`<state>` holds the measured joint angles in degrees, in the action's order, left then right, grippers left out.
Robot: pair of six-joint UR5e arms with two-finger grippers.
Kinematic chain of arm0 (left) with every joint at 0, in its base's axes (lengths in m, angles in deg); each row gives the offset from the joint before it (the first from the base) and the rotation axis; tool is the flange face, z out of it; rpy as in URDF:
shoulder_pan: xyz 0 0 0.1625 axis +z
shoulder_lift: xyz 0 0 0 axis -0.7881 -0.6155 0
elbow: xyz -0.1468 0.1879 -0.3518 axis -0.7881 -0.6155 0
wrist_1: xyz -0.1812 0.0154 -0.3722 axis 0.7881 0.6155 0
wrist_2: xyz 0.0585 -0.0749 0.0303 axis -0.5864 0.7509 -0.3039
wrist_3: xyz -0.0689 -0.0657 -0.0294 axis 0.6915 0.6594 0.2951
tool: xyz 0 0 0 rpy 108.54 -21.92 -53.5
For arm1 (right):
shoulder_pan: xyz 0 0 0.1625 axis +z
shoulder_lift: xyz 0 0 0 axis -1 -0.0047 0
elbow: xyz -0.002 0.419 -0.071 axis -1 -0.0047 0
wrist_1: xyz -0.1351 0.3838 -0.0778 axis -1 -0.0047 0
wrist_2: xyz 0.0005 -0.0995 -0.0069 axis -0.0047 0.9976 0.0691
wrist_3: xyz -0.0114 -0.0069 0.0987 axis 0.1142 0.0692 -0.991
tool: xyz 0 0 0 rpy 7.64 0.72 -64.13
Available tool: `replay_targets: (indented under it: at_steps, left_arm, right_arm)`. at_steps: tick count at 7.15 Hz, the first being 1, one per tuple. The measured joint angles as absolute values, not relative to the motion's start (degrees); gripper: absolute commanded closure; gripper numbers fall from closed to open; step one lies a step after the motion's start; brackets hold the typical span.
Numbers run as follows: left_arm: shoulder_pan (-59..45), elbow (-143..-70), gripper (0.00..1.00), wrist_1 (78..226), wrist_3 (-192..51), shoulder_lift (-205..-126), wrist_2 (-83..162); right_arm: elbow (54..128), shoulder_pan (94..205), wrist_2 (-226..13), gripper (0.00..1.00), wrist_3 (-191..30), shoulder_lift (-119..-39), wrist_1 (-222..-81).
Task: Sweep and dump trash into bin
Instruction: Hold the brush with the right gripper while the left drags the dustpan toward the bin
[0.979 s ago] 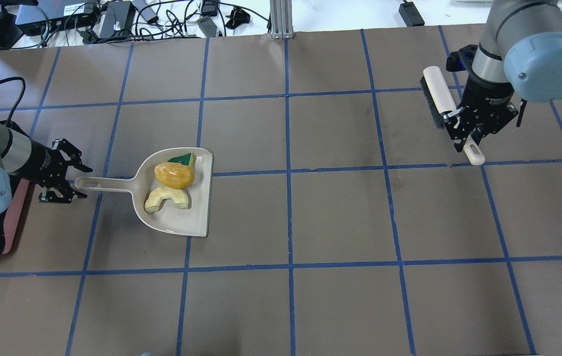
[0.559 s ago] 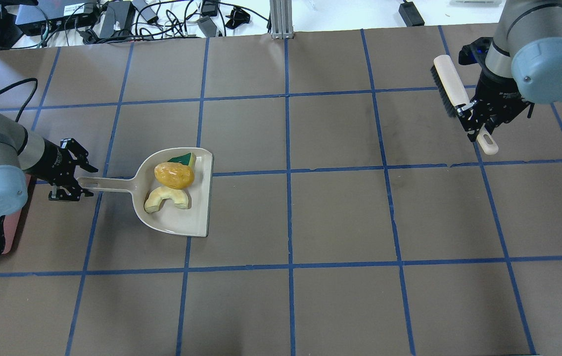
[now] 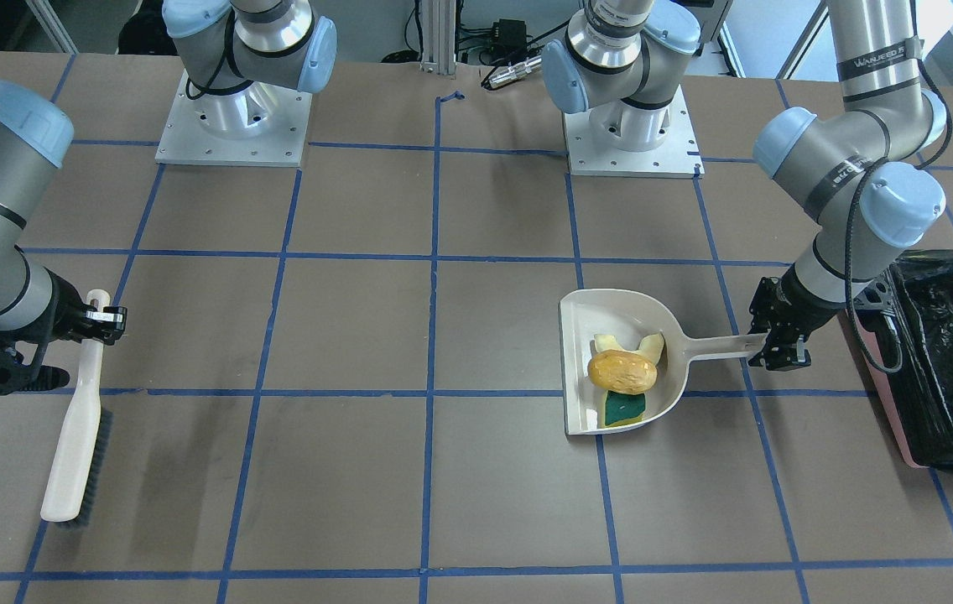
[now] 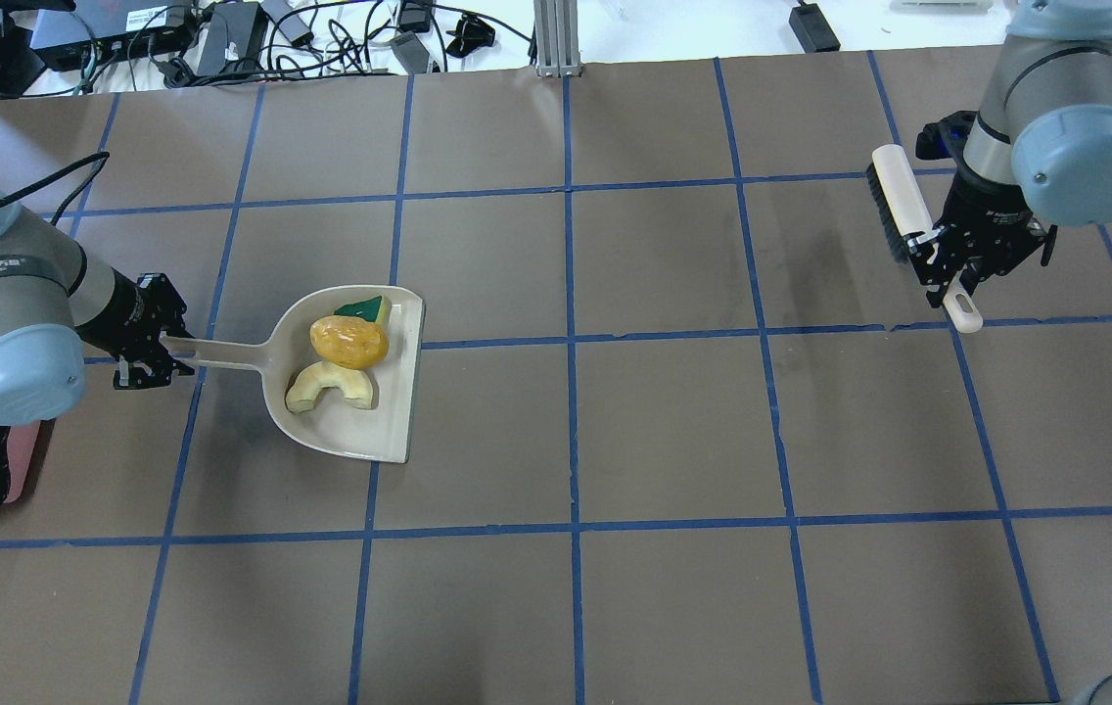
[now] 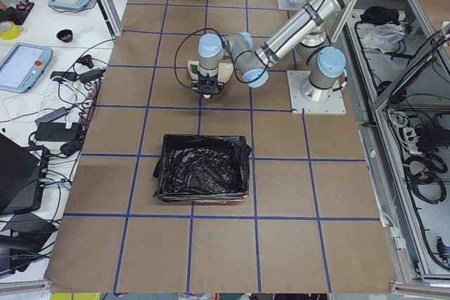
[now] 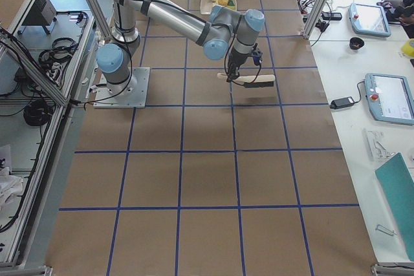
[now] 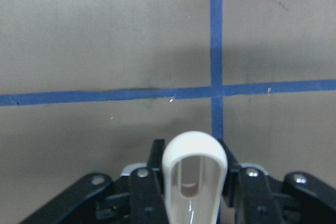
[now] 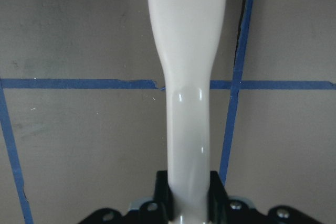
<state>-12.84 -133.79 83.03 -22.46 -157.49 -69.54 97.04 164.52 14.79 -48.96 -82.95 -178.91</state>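
Observation:
The beige dustpan lies on the table left of centre and holds all three scraps: the orange-yellow potato piece, the cream crescent and the green-and-yellow sponge wedge. My left gripper is shut on the end of the dustpan handle, which sits between its fingers. The pink bin with its black bag stands just behind that gripper, at the table's left end. My right gripper is shut on the handle of a cream brush and holds it at the far right.
The brush hangs bristles-down just above the table, far from the dustpan. Both robot bases stand at the near edge of the table. Cables and power bricks lie beyond the far edge.
My left gripper shut on the dustpan handle, and the pan turned slightly. My right arm carried the brush a little further right.

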Motion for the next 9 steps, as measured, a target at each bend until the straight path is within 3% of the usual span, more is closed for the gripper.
replay_targets:
  at_steps: [1,5,9]
  left_arm:
    - [-13.0,-133.9,1.00,83.0,-22.5,-157.4,-70.2]
    - [-13.1,-133.5,1.00,82.9,-23.0,-157.9,-69.7]
    - [-11.3,-126.8,1.00,91.7,-22.5,-157.0,-64.3]
  right_arm:
    - [97.2,163.8,14.4,1.00,-49.9,-82.8,-179.0]
    - [96.7,161.3,12.2,1.00,-49.5,-78.5,-184.3]
    - [97.2,161.3,12.2,1.00,-46.2,-77.8,-185.0]
